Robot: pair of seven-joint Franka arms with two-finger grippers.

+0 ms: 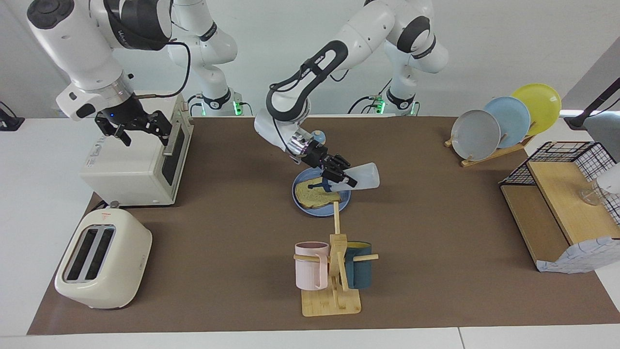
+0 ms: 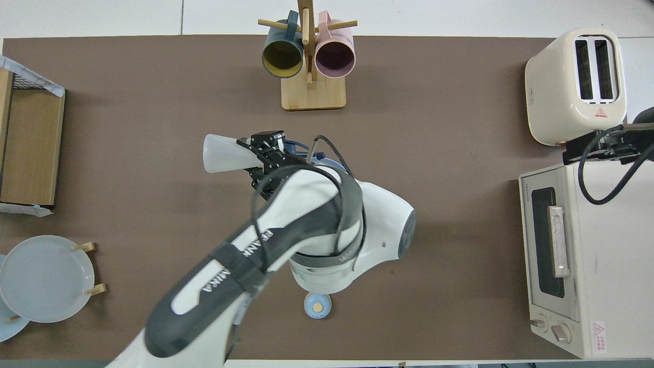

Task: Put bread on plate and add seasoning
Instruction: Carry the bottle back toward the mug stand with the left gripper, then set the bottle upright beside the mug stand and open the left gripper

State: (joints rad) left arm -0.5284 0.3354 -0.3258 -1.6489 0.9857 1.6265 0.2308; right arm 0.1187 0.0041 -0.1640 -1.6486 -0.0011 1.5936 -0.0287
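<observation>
Brown matting lies bare all round the plate (image 1: 300, 202). Left gripper (image 1: 337, 180) hangs over it, bent-wristed, clamped on the seasoning (image 1: 361, 177), whose long axis lies nearly level, dark cap aimed at the bread (image 1: 317, 194) lying on the plate. Right gripper (image 1: 137, 127) waits, jaws apart, over the toaster oven (image 1: 126, 169).
</observation>
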